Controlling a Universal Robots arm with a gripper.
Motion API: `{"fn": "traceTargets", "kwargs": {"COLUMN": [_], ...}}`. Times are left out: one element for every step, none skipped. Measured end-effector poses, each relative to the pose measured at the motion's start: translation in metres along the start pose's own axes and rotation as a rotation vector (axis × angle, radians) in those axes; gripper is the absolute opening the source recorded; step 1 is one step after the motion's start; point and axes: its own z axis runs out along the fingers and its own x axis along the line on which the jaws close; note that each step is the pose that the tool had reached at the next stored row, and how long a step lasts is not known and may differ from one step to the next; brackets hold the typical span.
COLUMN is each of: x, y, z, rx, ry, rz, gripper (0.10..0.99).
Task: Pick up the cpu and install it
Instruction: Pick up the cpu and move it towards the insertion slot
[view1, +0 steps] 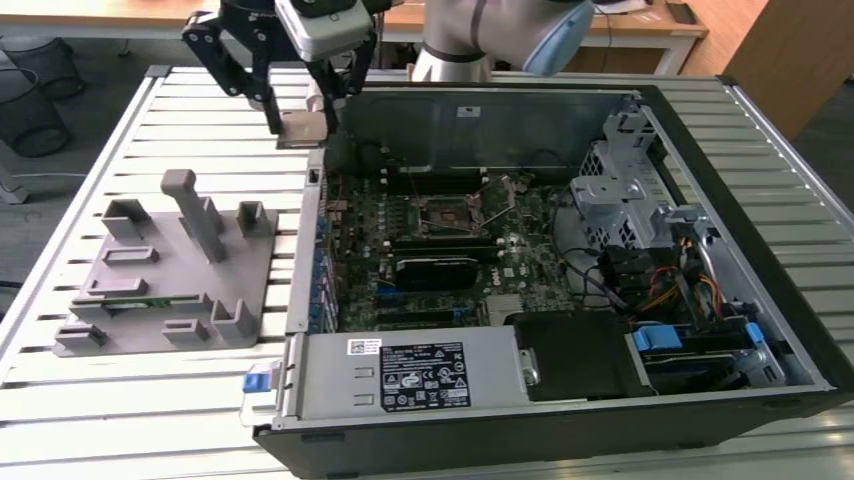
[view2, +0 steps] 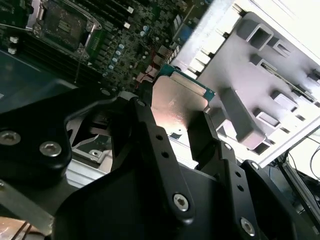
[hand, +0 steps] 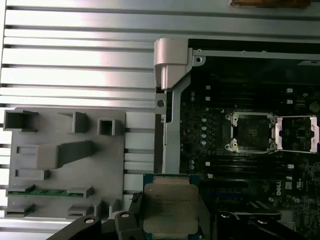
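Fixture tray (view1: 187, 285) lies on the slatted surface (view1: 200, 105) at the exterior view's left, just beside the open computer case (view1: 534, 120). Next along hangs my claw (view1: 306, 130), fingers pointing down from a wrist bent over the surface, with the arm (view1: 467, 30) reaching in from the far edge. It pinches the cpu (view1: 300, 127) by two opposite edges, flat, with the metal lid facing up. I judge that this grip keeps the underside untouched and the chip level for seating. The cpu is in the air just outside the case's corner, between the tray and the case wall. Further right, inside the case, the motherboard socket (view1: 451, 215) stands bare with its metal frame (hand: 297, 132) swung open. I take that to be so the chip can go in from above.
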Motion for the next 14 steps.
{"fn": "traceTargets", "kwargs": {"x": [-0.0046,-0.0090,-0.0135,-0.0178,-0.0222,-0.0267,-0.0312,-0.0351,-0.0387,-0.0420,-0.0452,-0.0484,-0.0519,-0.0552], "y": [-0.0001,-0.0002,-0.0003,-0.0003,-0.0004,-0.0004,-0.0003,0.0000,0.0007,0.0017,0.0028,0.0037,0.0047,0.0057], "z": [0.0001,0.0001,0.0002,0.0002,0.0002,0.0003,0.0004,0.0005,0.0007,0.0009,0.0010,0.0012,0.0014,0.0016], "rx": [0.000,0.000,0.000,0.000,0.000,0.000,0.000,0.000,0.000,0.000,0.000,0.000,0.000,0.000], "ry": [-0.0001,-0.0001,-0.0001,-0.0001,-0.0001,-0.0001,-0.0002,-0.0002,-0.0002,-0.0003,-0.0003,-0.0003,-0.0003,-0.0003], "rz": [0.000,0.000,0.000,0.000,0.000,0.000,0.000,0.000,0.000,0.000,0.000,0.000,0.000,0.000], "gripper": [0.529,0.529,0.529,0.529,0.529,0.529,0.529,0.529,0.529,0.529,0.529,0.529,0.529,0.529]}}
